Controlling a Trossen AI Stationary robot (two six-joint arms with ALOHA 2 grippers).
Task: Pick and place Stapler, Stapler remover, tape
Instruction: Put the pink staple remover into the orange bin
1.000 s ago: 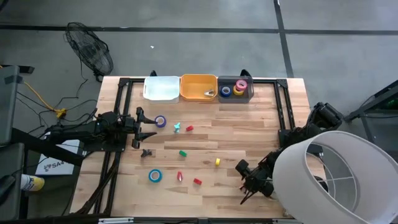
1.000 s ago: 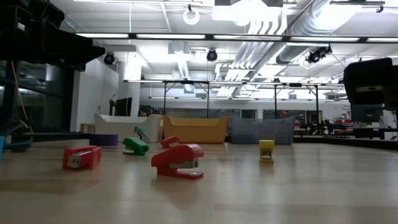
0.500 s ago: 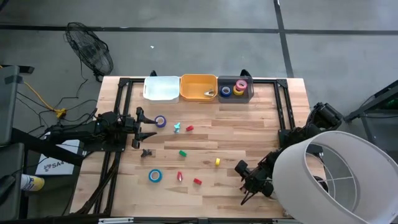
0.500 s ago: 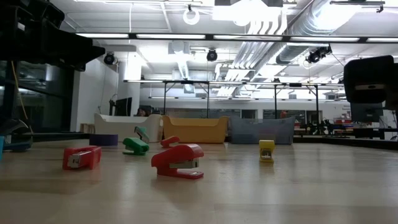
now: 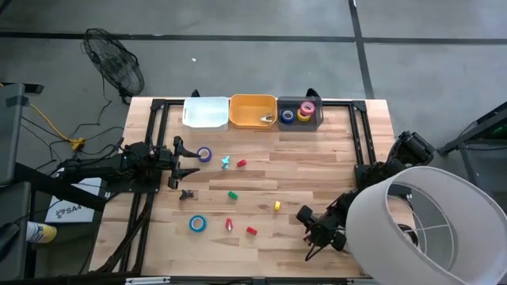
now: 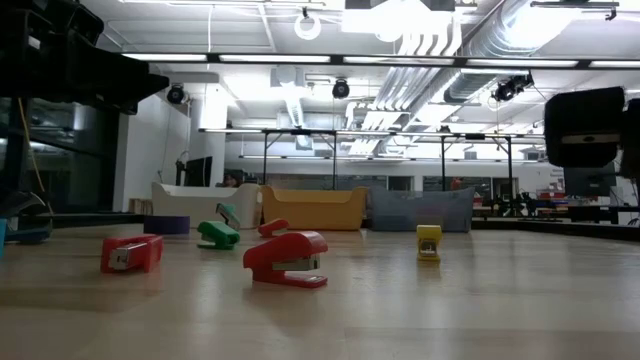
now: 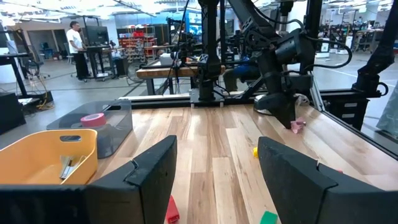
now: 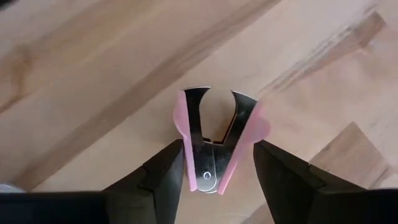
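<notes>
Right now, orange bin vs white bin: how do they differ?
The orange bin holds a metal item, probably a staple remover; the white bin looks empty. Orange sits mid-row beside the dark tape bin; white ends the row on the left arm's side. Both are similar open trays along the table's far edge.

We see the right gripper (image 5: 311, 237) low over the near right part of the counter (image 5: 317, 166), its arm folded back toward the right edge. Its jaws point down and stand apart, one on either side of a pink stapler remover (image 8: 219, 146). The left gripper (image 5: 187, 168) waits at the left side, level, jaws spread wide and holding nothing.
</notes>
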